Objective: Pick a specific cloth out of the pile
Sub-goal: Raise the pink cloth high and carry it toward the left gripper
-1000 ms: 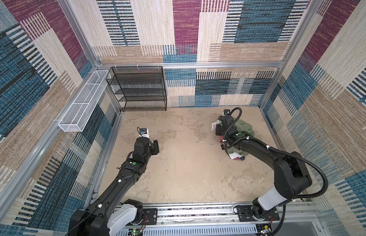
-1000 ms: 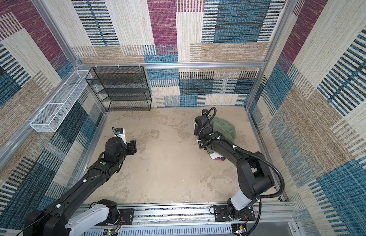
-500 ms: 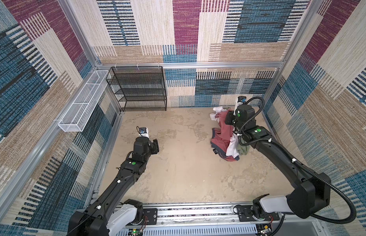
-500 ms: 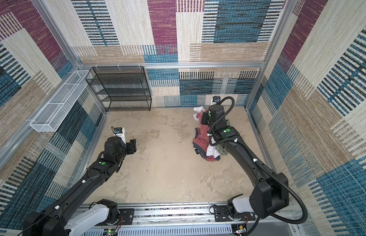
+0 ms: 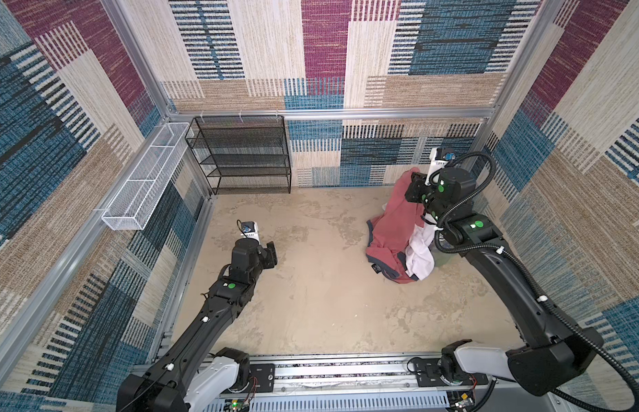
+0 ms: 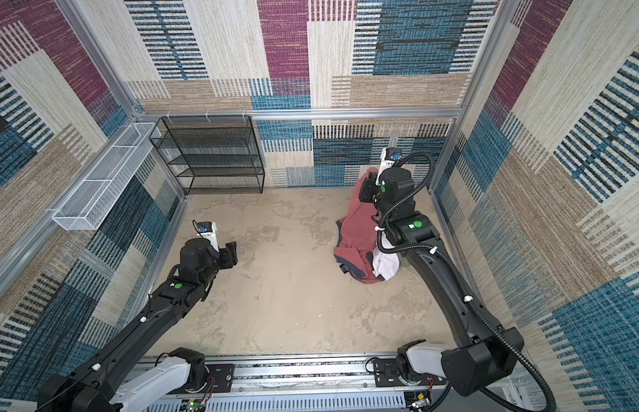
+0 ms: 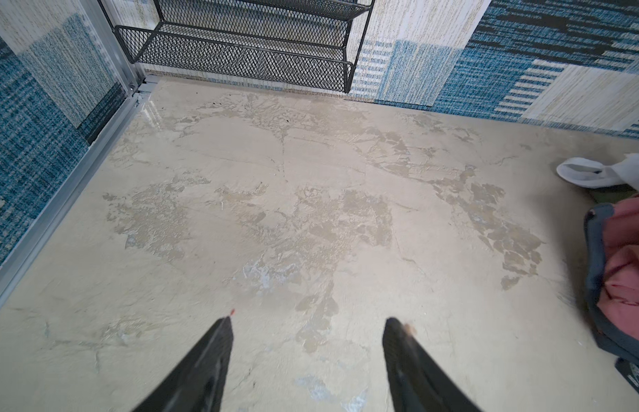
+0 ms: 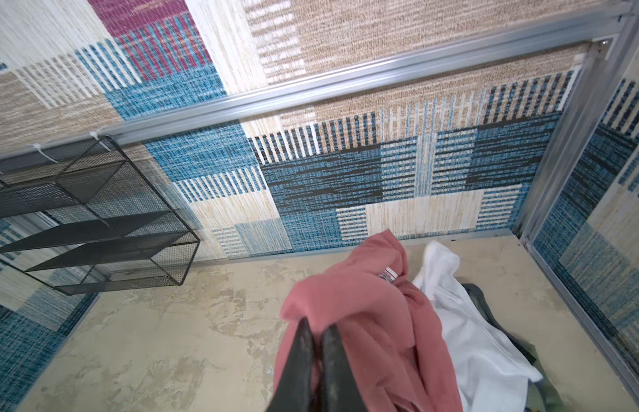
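The right arm rises from its base on the near rail. Its long link slants up and away toward the far right corner, and the wrist is bent over high above the beige mottled tabletop, close to the back wall. In the right wrist view the right jaws are pinched tight on a fold of the large salmon-red soft cloth with grey-blue ribbed trim.

In both top views the salmon-red cloth hangs from that grip in a long drape. Its lower end is bunched on the tabletop, where the grey-blue hem and a small dark label show. The pile of mixed garments sits under and just beside the drape, in the far right corner. A crumpled white garment touches the cloth's side, and an olive-green piece and a darker grey one peek out from beneath it (most of both is covered).

The left arm stretches from the near-left base toward the left middle of the tabletop, with its wrist held low over the bare surface, well apart from the pile. The left jaws stand well apart with nothing between them; both black fingers show in the left wrist view, with an edge of the cloth at the side.

A black mesh shelf rack stands against the back wall, and a white wire basket hangs on the left wall.
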